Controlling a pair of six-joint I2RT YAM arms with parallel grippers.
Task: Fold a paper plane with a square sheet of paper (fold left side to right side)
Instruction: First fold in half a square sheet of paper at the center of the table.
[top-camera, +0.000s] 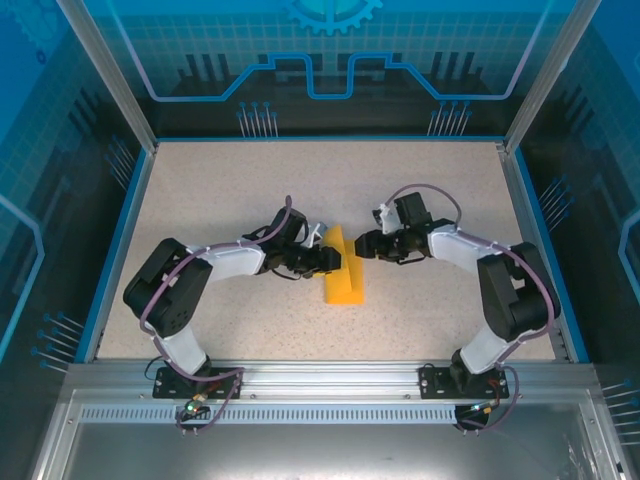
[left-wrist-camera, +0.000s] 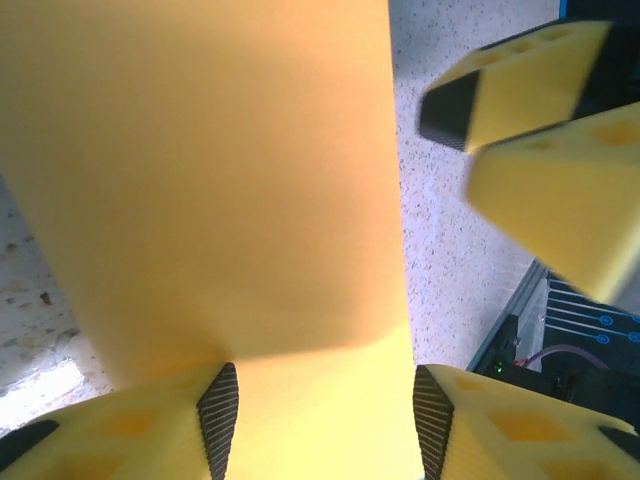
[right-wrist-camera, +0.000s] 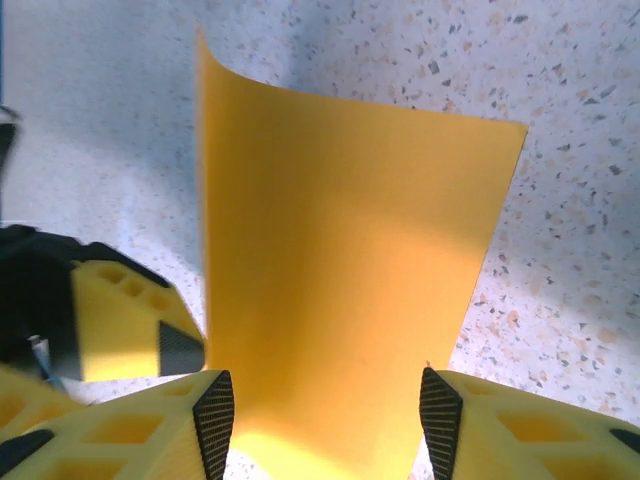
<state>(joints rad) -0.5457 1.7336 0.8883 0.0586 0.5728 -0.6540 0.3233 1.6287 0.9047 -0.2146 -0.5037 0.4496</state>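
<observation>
Centre frame in the top view, the square sheet of paper (top-camera: 346, 278) lies part-folded on the table (top-camera: 230, 190), one flap standing curled rather than creased; your left gripper (top-camera: 343, 261) and right gripper (top-camera: 360, 246) meet over its upper end, each with jaws moderately apart, straddling the sheet and pinching nothing. The likely risks from here: the loose flap springs open, or a closing finger drags the paper askew, so the edges miss and the crease lands crooked; the grippers, nearly touching, could also knock together.
</observation>
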